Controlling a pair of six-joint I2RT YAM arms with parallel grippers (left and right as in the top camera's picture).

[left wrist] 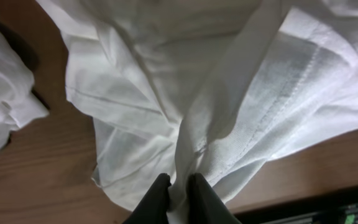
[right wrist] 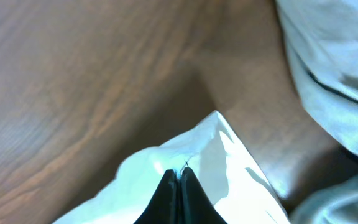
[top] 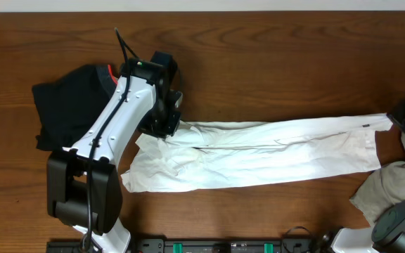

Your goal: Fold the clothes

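White trousers [top: 259, 151] lie stretched across the table from left to right. My left gripper [top: 166, 125] is shut on a pinched fold of the trousers' waist end, seen in the left wrist view [left wrist: 178, 180] with the cloth [left wrist: 166, 93] bunched between the fingers. My right gripper [top: 398, 121] is shut on the far leg hem, seen in the right wrist view [right wrist: 180, 175] with the white hem [right wrist: 229, 168] lifted a little off the wood.
A black garment [top: 69, 105] lies at the left, behind my left arm. A grey-beige garment [top: 392, 183] is heaped at the right front, also in the right wrist view [right wrist: 334, 68]. A loose white cloth edge [left wrist: 5, 106] shows beside the trousers.
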